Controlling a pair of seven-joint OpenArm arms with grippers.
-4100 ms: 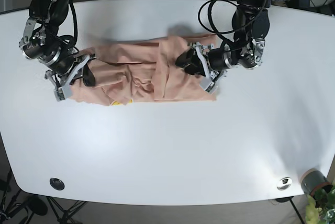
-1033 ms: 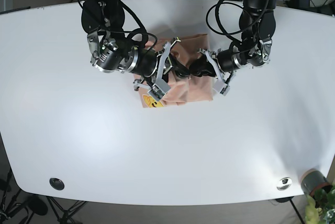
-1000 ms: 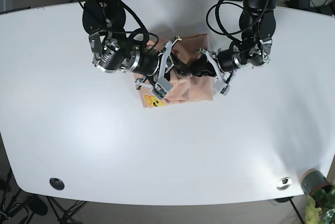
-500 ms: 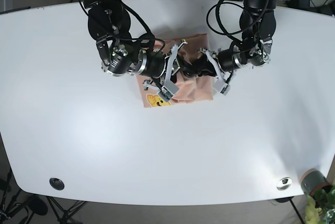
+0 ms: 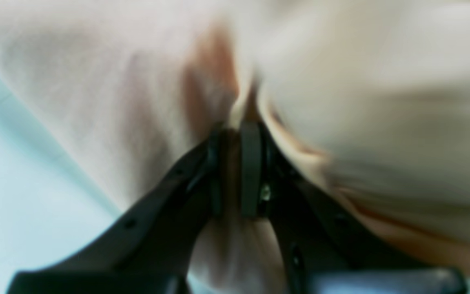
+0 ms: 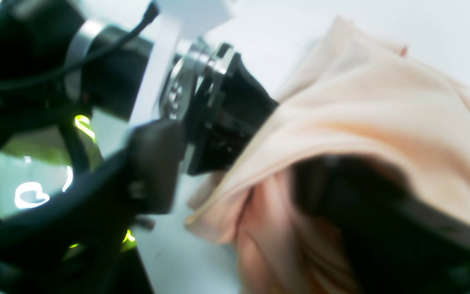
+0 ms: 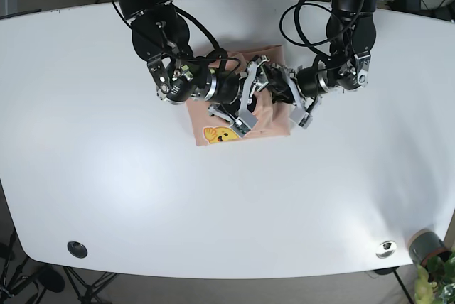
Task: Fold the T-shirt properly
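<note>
Clamping peach T-shirt (image 7: 226, 128) folds, left fingers (image 5: 251, 167) meet open right fingers (image 6: 341, 192) mid-frame; bare table (image 7: 227, 226) spreads wide around every cloth edge.

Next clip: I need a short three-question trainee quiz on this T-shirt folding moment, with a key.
1. True or false: the T-shirt lies spread flat at full width on the table.
2. What is the left end effector doing? A) hanging open above the table B) shut on a pinch of fabric C) holding the plant pot
3. What colour is the printed face on the shirt's front edge?

Key: 1. False, it is gathered into a compact bundle between both arms. 2. B. 3. Yellow.
</note>
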